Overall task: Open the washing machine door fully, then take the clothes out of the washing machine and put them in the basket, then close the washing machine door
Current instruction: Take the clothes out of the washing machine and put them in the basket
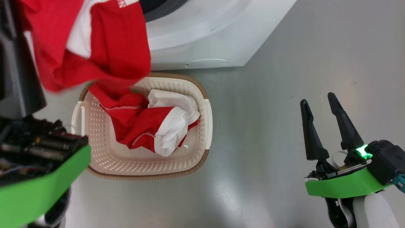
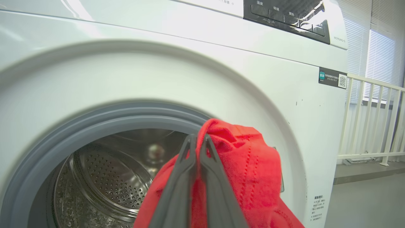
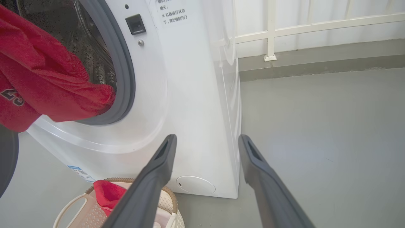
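Note:
My left gripper (image 2: pixel 198 139) is shut on a red and white garment (image 2: pixel 246 164) just outside the washing machine (image 2: pixel 158 72), whose steel drum (image 2: pixel 104 177) stands open behind it. The same garment (image 1: pixel 104 44) hangs over the back left of the basket (image 1: pixel 207 126), where more red and white clothes (image 1: pixel 142 126) lie. The dark door (image 1: pixel 19 79) stands swung out at the far left. My right gripper (image 1: pixel 317 99) is open and holds nothing, well right of the basket; its fingers (image 3: pixel 207 139) point at the machine's lower right corner.
Grey floor spreads right of the basket and the machine (image 1: pixel 215 34). A white railing (image 3: pixel 272 31) and a low kerb run behind the machine. The basket (image 3: pixel 74 205) sits right against the machine's front. My left forearm's green cover (image 1: pixel 41 186) fills the lower left.

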### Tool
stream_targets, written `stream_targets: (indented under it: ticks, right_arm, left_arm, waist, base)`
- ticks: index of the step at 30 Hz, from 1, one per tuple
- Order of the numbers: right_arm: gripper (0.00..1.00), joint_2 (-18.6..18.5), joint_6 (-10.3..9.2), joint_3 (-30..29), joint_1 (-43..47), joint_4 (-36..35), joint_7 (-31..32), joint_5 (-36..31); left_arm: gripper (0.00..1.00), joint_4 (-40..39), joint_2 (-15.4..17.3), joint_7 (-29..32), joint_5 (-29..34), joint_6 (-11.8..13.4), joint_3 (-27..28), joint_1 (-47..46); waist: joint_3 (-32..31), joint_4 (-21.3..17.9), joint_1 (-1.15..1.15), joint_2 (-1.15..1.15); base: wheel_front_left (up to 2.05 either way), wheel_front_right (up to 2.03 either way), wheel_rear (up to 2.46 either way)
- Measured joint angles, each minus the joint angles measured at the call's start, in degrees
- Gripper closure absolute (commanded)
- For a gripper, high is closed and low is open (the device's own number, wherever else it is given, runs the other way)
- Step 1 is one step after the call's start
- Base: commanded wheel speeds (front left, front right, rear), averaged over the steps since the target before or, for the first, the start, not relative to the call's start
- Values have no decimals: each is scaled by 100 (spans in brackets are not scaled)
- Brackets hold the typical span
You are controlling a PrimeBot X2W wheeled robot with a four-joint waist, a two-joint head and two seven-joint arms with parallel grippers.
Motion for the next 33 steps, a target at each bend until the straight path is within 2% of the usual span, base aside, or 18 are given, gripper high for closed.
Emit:
stream_targets:
  ticks: [7,12,19,24,33]
  right_arm:
    - [0,-2,0,5,-2,2,0,0]
    - [0,-2,0,15,-7,1,0,0]
    - [0,-19,0,1,-8,-5,0,0]
    - [0,-47,0,-16,-8,-21,0,0]
    - [0,-64,0,29,-10,-41,9,0]
  left_arm:
    - [100,-579,70,209,13,94,37,0]
    - [100,-294,33,269,-120,141,41,210]
    - [100,877,-299,-109,-480,133,-165,790]
    - [100,1973,-472,-445,-668,-16,-266,914]
    - [100,4054,-552,-906,-470,-265,-535,692]
  waist:
    - [12,7,0,0]
    - [42,-3,0,0]
    - [107,-2,0,0]
    - [125,35,0,0]
    - [137,-14,0,0]
  base:
    - [0,0,0]
    - [0,0,0]
    - [0,0,0]
    - [0,0,0]
    - [0,0,0]
